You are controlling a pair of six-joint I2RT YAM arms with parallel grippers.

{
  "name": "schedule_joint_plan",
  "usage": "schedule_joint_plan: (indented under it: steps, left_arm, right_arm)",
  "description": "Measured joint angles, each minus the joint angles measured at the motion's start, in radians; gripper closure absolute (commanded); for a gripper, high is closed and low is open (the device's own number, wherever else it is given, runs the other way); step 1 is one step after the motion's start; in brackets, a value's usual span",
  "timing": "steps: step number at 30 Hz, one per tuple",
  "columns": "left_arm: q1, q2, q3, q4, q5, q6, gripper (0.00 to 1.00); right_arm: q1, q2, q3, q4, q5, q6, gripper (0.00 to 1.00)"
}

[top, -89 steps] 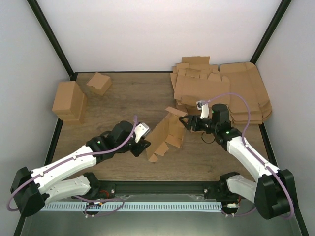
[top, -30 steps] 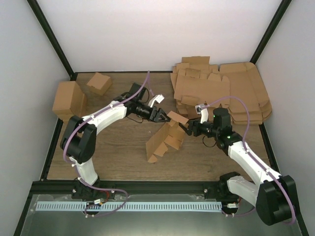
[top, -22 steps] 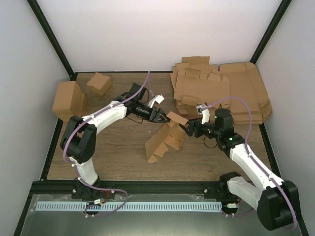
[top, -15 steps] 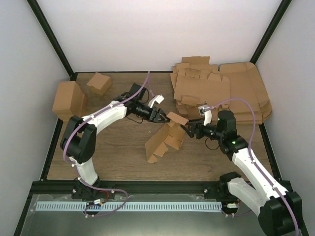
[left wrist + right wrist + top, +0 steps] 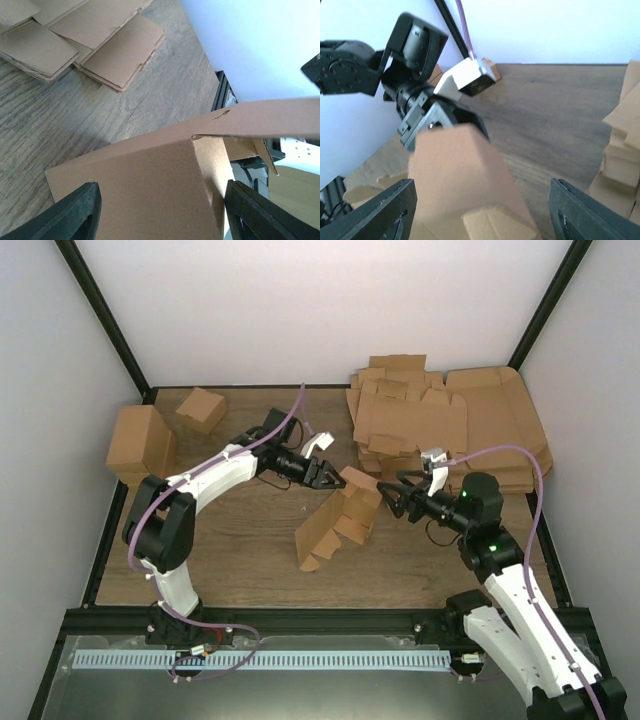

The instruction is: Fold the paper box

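Note:
The paper box (image 5: pixel 335 525) is brown cardboard, half-formed and leaning on the wooden table, with a flap raised at its top. My left gripper (image 5: pixel 325 475) is open at the far side of that flap, its fingers spread around the edge. In the left wrist view the box (image 5: pixel 140 185) fills the space between the spread fingers of the left gripper (image 5: pixel 162 212). My right gripper (image 5: pixel 393 495) is open just right of the flap. In the right wrist view the flap (image 5: pixel 455 170) lies between the wide-apart fingers of the right gripper (image 5: pixel 482 212).
A stack of flat die-cut sheets (image 5: pixel 410 420) lies at the back right on a wider sheet with rounded corners (image 5: pixel 510 430). A folded box (image 5: pixel 140 445) and a small cube-like box (image 5: pixel 201 408) stand at the back left. The flat sheets (image 5: pixel 100 45) also show in the left wrist view.
My left arm swung from the box's near-left side to the far side of its top flap. In the last half second my right gripper let go of the flap and drew back right.

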State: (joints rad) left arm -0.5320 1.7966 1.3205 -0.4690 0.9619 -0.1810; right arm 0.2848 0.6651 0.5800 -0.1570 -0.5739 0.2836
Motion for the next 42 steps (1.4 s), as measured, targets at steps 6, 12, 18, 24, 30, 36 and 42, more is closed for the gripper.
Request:
schedule_joint_plan:
  steps: [6,12,18,24,30,36,42]
  left_arm:
    - [0.0,0.0,0.0,-0.006,0.0,0.003,0.3]
    - [0.0,0.0,0.0,-0.014,0.001,0.004,0.3]
    - [0.0,0.0,0.0,-0.018,0.002,0.007,0.3]
    - [0.0,0.0,0.002,-0.022,0.002,0.01,0.29]
    - [0.0,0.0,0.029,-0.033,-0.002,0.013,0.24]
    - [0.0,-0.022,0.047,-0.048,-0.062,0.006,0.16]
    - [0.001,-0.131,0.091,-0.121,-0.165,0.051,0.1]
  right_arm:
    - [0.0,0.092,0.095,0.023,0.037,-0.008,0.25]
    - [0.0,0.221,0.173,-0.009,0.004,-0.035,0.36]
    - [0.0,0.296,0.141,-0.04,-0.119,-0.053,0.4]
    - [0.0,0.285,0.102,-0.046,-0.187,-0.059,0.37]
    - [0.02,0.285,0.079,-0.041,-0.184,-0.058,0.37]
    - [0.025,0.281,0.076,-0.037,-0.16,-0.058,0.37]
    - [0.027,0.279,0.076,-0.039,-0.154,-0.058,0.36]
